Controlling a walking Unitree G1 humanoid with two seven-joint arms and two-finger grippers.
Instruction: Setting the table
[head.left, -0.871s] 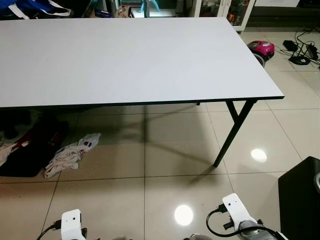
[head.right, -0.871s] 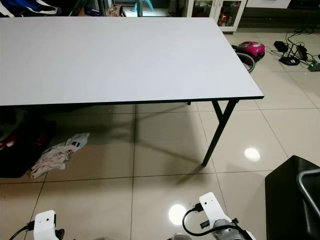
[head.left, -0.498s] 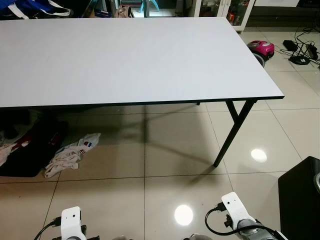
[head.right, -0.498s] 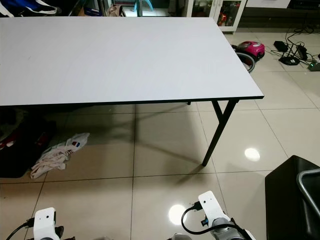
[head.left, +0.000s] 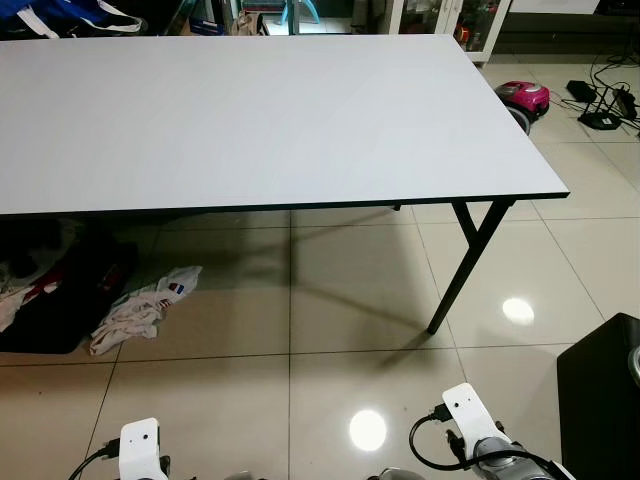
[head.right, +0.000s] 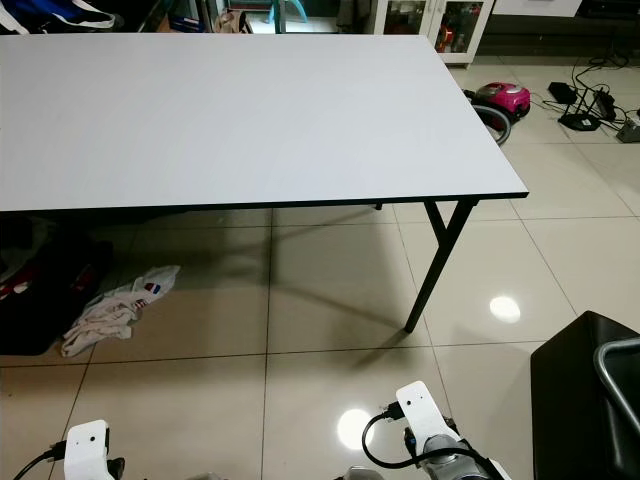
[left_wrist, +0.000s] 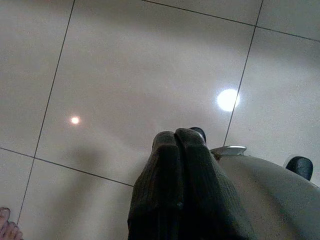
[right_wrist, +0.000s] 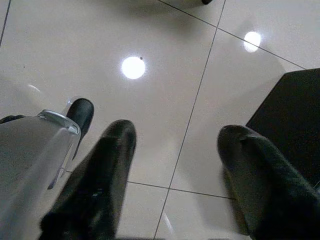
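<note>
White wrist housings (head.left: 140, 450), black cable (head.left: 430, 462) looped at right; 2 black ribbed fingers (left_wrist: 180, 190) per pincer.

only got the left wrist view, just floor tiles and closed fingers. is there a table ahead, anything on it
Observer: Yes, a white table stands ahead with a bare top.
Operator: right gripper same as mine
Observer: No, the right gripper hangs over the floor with its fingers apart.
Operator: anything on the floor near the table
Observer: Crumpled clothes lie under its left side, and a pink vacuum cleaner sits past its right end.
</note>
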